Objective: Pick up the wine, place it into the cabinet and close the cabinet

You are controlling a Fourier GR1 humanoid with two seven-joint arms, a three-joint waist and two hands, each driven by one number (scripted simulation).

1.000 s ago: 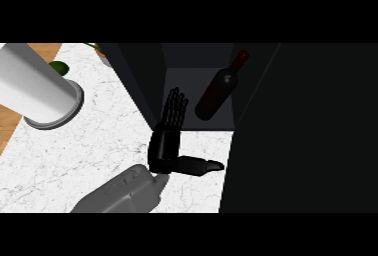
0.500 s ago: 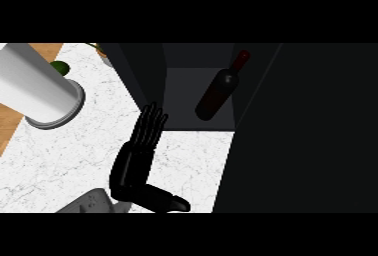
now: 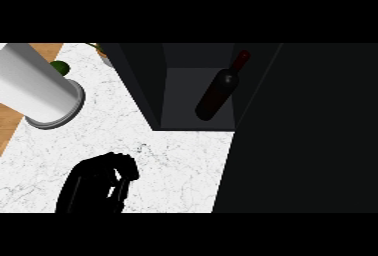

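The dark wine bottle (image 3: 216,95) stands inside the open cabinet (image 3: 140,75), leaning with its red-capped neck toward the upper right. The cabinet's dark door (image 3: 310,130) stands open and fills the right side of the view. My left hand (image 3: 96,182) is low on the marble counter (image 3: 177,160) at the lower left, well short of the cabinet's front edge. Its fingers are curled and hold nothing. It touches neither the bottle nor the door. My right hand does not show.
A tall white cylinder (image 3: 37,90) stands at the left on the counter, with a small green object (image 3: 59,67) behind it. A wooden strip (image 3: 7,125) runs along the counter's left edge.
My left hand has drawn back from the cabinet toward the lower left, and its straight fingers have curled in. The bottle has stayed where it is.
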